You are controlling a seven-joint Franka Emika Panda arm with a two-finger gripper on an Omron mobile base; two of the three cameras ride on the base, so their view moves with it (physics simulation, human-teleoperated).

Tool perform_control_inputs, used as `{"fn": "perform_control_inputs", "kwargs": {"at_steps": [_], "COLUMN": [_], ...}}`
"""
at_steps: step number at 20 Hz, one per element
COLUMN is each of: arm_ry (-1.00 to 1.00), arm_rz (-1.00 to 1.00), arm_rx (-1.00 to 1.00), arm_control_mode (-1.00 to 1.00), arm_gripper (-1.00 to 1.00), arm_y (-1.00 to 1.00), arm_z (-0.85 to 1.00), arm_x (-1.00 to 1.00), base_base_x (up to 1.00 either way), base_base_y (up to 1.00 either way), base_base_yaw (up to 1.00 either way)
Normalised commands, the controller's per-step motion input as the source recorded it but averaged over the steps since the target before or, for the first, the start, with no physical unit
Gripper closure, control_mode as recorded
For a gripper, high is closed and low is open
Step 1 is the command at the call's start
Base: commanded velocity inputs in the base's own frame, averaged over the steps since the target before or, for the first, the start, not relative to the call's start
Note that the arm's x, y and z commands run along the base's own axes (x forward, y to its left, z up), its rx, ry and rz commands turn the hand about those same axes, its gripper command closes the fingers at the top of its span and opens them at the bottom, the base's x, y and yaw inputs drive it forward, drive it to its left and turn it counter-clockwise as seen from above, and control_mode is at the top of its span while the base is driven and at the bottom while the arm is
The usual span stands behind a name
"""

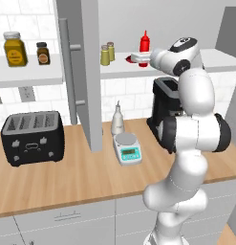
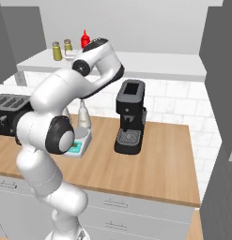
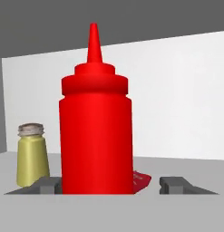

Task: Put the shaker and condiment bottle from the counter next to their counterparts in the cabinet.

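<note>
You're looking at a glossy white arm (image 1: 196, 129) built of fat rounded segments, with black bands at the joints and a black cap on its top link. Two small dark grey, blocky fingertips (image 3: 177, 185) finish the gripper (image 3: 114, 186).

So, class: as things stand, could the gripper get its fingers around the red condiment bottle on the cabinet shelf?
Probably yes. The gripper is open, with the condiment bottle upright between its fingertips; nothing blocks it. The shaker stands off to one side.
</note>
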Motion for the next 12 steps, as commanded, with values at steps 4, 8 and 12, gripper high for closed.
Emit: {"fn": "perform_control_inputs", "kwargs": {"at_steps": [4, 8, 12], "arm_ry": [0.22, 0.26, 0.27], "arm_rz": [0.00, 0.00, 0.00], "arm_rx": [0.03, 0.06, 0.06], "arm_control_mode": [-1.00, -1.00, -1.00], "arm_gripper": [-1.00, -1.00, -1.00], "arm_y": [-0.19, -0.09, -0.03], "arm_z": [0.69, 0.77, 0.67], "arm_x": [-0.60, -0.64, -0.64], "base_base_x": [0.00, 0.00, 0.00], "base_base_y": [0.00, 0.00, 0.00], "base_base_yaw": [0.00, 0.00, 0.00]}}
